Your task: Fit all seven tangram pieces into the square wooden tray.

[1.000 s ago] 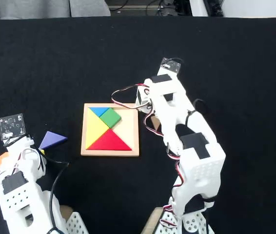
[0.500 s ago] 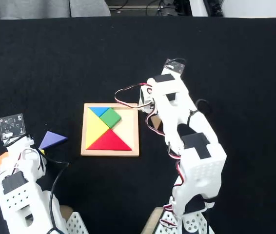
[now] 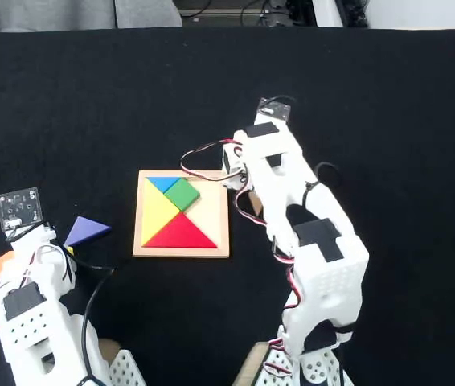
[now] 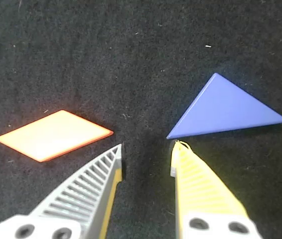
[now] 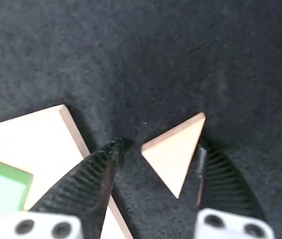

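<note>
The big black table has two white arms on it. The right arm has swung a little toward the square wooden tray in the last second. Its tip now sits just beside the tray's far right corner. The left arm has not moved at all.

The tray holds four pieces, and none of them has moved: a big red triangle, a big yellow triangle, a green square and a small blue triangle. Bare wood shows along the tray's right side, so there is room for more.

Three pieces lie out on the table. A purple-blue triangle and a flat orange slanted piece lie near the left arm, apart from each other. The left pincer is over the gap between them, with its fingers apart and nothing in it.

The smallest thing is a small pale triangle, lying on the table just beside the tray's corner. The right pincer has its fingers apart, one on each side of this triangle, and they have not closed on it.

So I think the small swing lined the right pincer up to pick up this piece.
</note>
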Controlling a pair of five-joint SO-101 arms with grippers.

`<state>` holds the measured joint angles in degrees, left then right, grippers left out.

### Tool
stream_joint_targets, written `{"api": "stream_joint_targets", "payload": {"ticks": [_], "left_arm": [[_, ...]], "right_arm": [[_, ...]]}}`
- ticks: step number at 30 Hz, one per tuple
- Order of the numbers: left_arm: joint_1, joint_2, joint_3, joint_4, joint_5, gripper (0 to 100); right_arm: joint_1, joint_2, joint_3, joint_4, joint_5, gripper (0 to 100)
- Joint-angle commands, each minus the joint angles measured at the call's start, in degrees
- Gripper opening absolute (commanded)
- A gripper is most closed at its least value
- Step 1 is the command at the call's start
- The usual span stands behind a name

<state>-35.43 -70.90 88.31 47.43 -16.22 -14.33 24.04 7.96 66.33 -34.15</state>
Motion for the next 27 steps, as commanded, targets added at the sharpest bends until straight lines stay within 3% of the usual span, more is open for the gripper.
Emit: {"api": "stream_joint_targets", "payload": {"ticks": [1, 12, 22, 27], "left_arm": [[0.31, -0.53, -0.48, -0.62, 0.18, 17], [0.31, -0.53, -0.48, -0.62, 0.18, 17], [0.31, -0.53, -0.48, -0.62, 0.18, 17], [0.31, -0.53, -0.48, -0.70, 0.18, 17]], "right_arm": [[-0.88, 0.40, -1.36, 0.70, 0.44, 16.8], [-0.79, 0.40, -1.36, 0.09, 0.44, 13.9], [-0.79, 0.04, -1.63, 0.26, 0.97, 1.7], [-1.23, -4.18, -3.82, 4.22, 7.38, 1.5]]}}
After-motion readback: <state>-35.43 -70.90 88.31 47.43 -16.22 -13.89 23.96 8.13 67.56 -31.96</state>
